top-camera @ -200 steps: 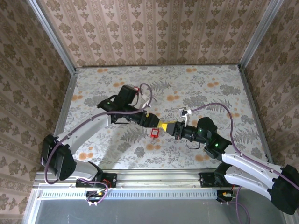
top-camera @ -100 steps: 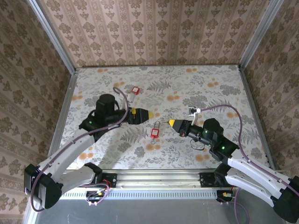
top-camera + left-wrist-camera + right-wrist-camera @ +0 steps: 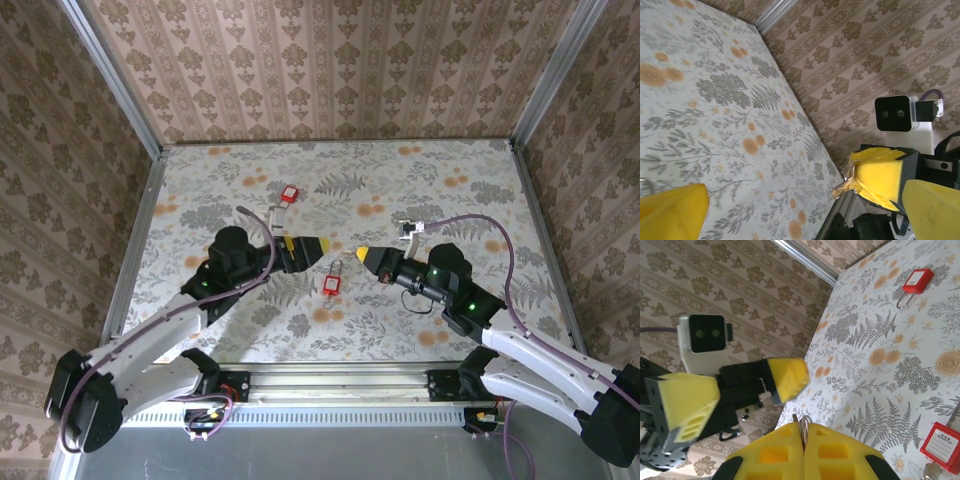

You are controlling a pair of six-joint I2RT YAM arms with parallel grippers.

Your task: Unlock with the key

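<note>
- Tiny brownish metal key point(image 3: 841, 188) sits pinched at the very tip of the right gripper point(image 3: 361, 252), yellow foam pads pressed together on it, raised over the middle of the floral-covered desk point(image 3: 450, 170). With so little gripped, it could twist or slip out on contact.
- Small red square padlock point(image 3: 331, 283) lies loose on the desk between both grippers. Unheld, it would likely skid when the key pushes in.
- Left gripper point(image 3: 320, 244), fingers spread wide and empty, faces the right one closely, so a bump could knock the key free.
- Second red padlock point(image 3: 289, 195), nearer the far edge, might be mistaken for the target.
</note>
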